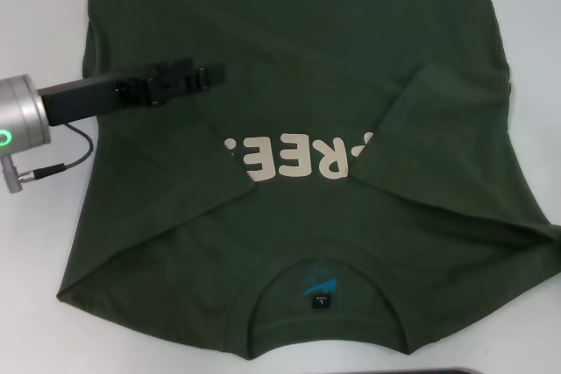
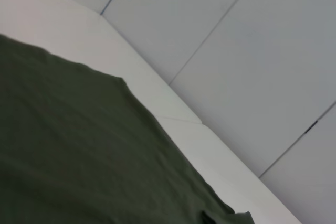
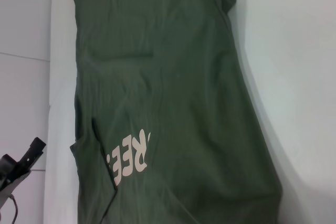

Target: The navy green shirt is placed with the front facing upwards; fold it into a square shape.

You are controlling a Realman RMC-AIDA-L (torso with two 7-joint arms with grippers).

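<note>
White table (image 1: pixel 35 286): navy green shirt (image 1: pixel 307 41), letters "REE".

- The navy green shirt (image 1: pixel 307 59) is running off the picture's top edge in the head view, hem unseen.
- Folded-in sleeves are covering both ends of the cream lettering (image 1: pixel 298 157).
- The left gripper (image 1: pixel 195 76) is blurring against the cloth, fingers unreadable.
- The collar's black tag (image 1: pixel 321 301) print is showing too small to read.
</note>
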